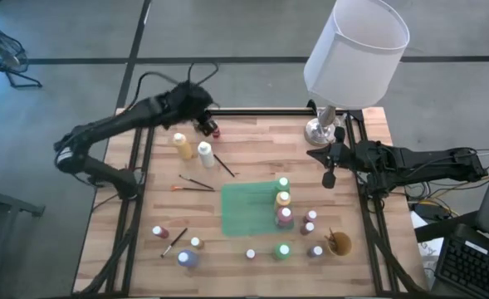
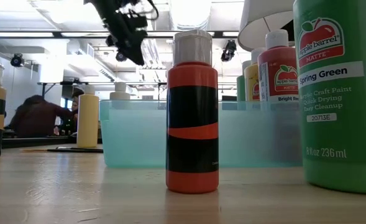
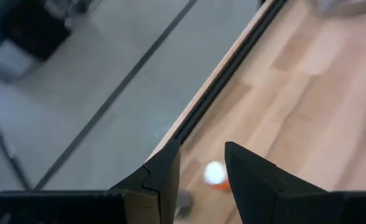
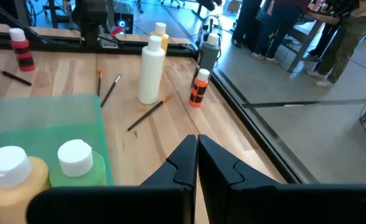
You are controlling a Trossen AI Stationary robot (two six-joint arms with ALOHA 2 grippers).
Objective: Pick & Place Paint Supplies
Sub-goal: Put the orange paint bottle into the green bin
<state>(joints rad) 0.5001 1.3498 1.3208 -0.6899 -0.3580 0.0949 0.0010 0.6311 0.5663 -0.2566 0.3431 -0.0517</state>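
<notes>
Paint bottles and thin brushes are spread over the wooden table (image 1: 252,145). A small orange bottle (image 1: 215,130) with a black label (image 4: 199,87) stands on its base by the far edge. My left gripper (image 1: 206,124) moves high above it, open and empty; the bottle (image 3: 215,175) shows below, past the fingertips. A yellow bottle (image 1: 180,144) and a white bottle (image 1: 204,151) stand close by. Three bottles (image 1: 283,199) stand in the green bin (image 1: 248,212). My right gripper (image 1: 329,178) waits shut and empty at the table's right side.
A lamp (image 1: 354,50) stands at the far right, its base (image 1: 320,129) close to my right gripper. A tan cup (image 1: 339,243) and several bottles (image 1: 310,226) crowd the near right. More bottles (image 1: 186,258) and a brush (image 1: 174,241) lie near left; two brushes (image 1: 197,183) lie mid-table.
</notes>
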